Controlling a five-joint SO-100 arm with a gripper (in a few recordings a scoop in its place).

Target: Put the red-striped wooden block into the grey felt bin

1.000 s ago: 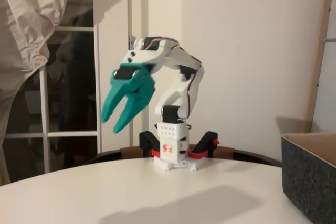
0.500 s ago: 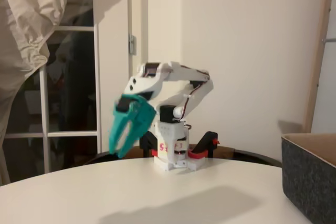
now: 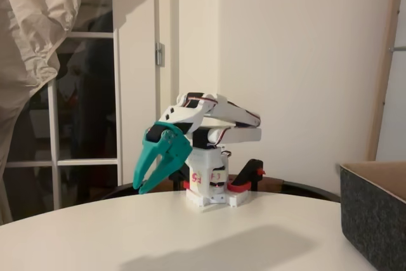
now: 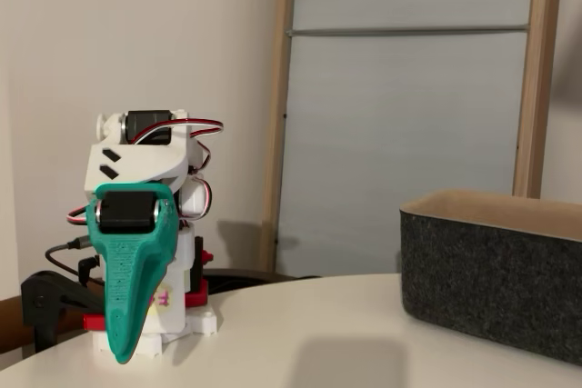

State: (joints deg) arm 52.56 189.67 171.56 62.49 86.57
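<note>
My white arm is folded low over its base at the back of the round white table (image 3: pixel 190 233). Its teal gripper (image 3: pixel 138 190) points down and to the left, well above the tabletop, open by a narrow gap with nothing between the fingers. In the other fixed view the gripper (image 4: pixel 121 353) is seen edge-on, pointing straight down in front of the base. The grey felt bin (image 3: pixel 374 217) stands at the right edge of the table, well apart from the gripper, and also shows at the right as the bin (image 4: pixel 491 283) with a tan inner rim. The red-striped wooden block is out of view.
A red-and-black clamp (image 3: pixel 248 177) holds the arm's base to the table's far edge. Behind stand a wall, a window frame (image 3: pixel 117 93) and a hanging cloth (image 3: pixel 32 23). A wide stretch of tabletop lies between the arm and the bin.
The arm has folded down and back over its base. The gripper dropped from high on the left but is still well above the table, and its fingers came closer together.
</note>
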